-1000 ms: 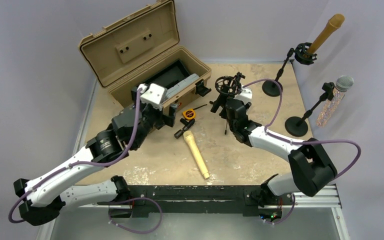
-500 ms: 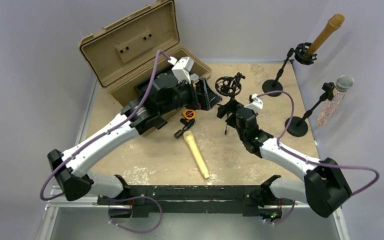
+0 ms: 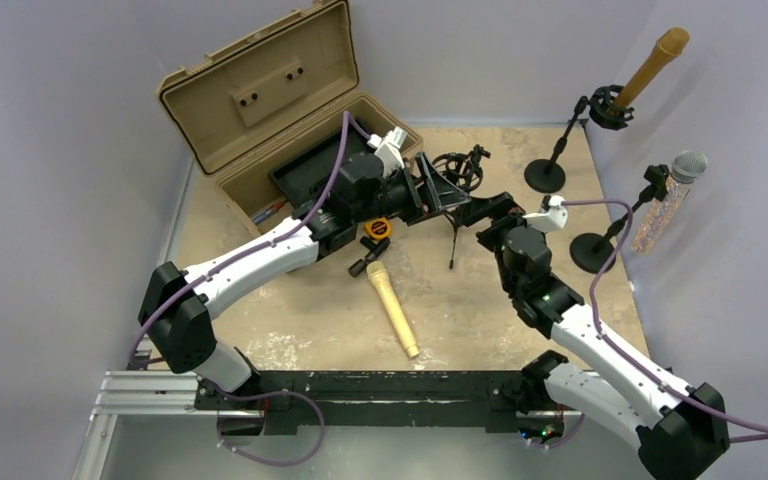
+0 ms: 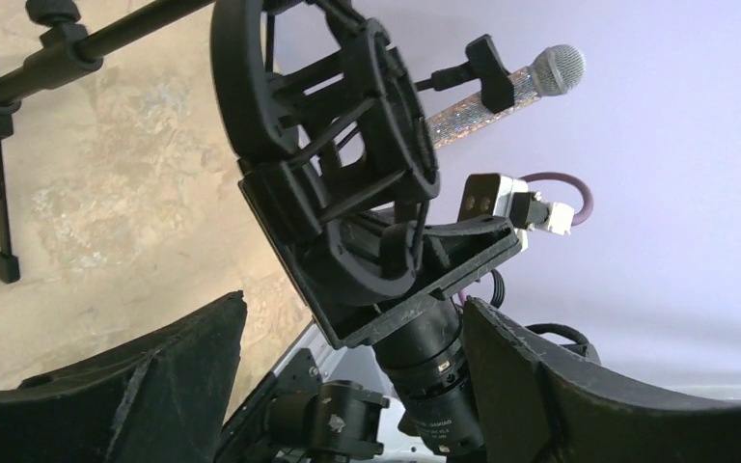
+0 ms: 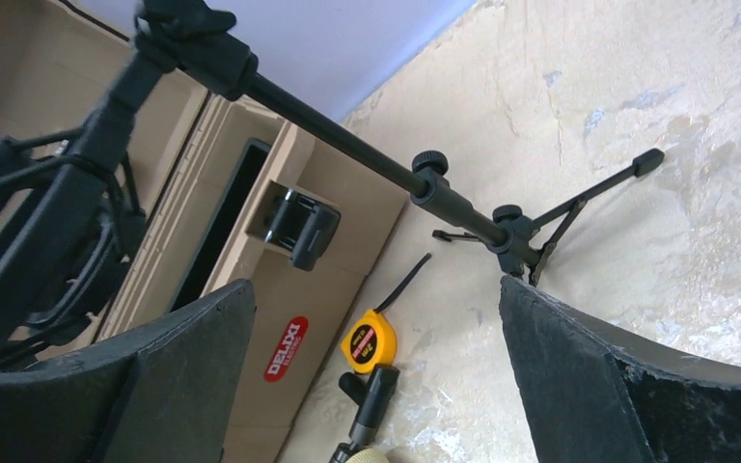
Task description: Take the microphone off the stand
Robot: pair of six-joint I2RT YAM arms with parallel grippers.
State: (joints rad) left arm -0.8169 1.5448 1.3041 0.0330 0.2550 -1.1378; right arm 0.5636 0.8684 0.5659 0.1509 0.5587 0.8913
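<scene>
Top view: the gold microphone lies flat on the surface near its centre, head toward 11 o'clock and tail toward 5 o'clock, apart from every stand and from both arms. You may judge it already out of the tripod stand, whose shock mount, at 1 o'clock from the microphone, shows an empty ring. The left arm extends from 8 o'clock and presents its jaws to the mount, a pose suited to steadying the cradle rather than carrying anything. In the left wrist view you see those jaws wide, the mount framed in the gap ahead of them, with no contact to be made out. The right arm extends from 5 o'clock toward the stand's pole. In the right wrist view its jaws are spread wide and hold nothing, the pole lying beyond the gap. (Two further microphones, a tan one and a glittered one, sit clipped in their own stands at the 2 o'clock edge, well apart from both arms.) The open case stands at 11 o'clock.
</scene>
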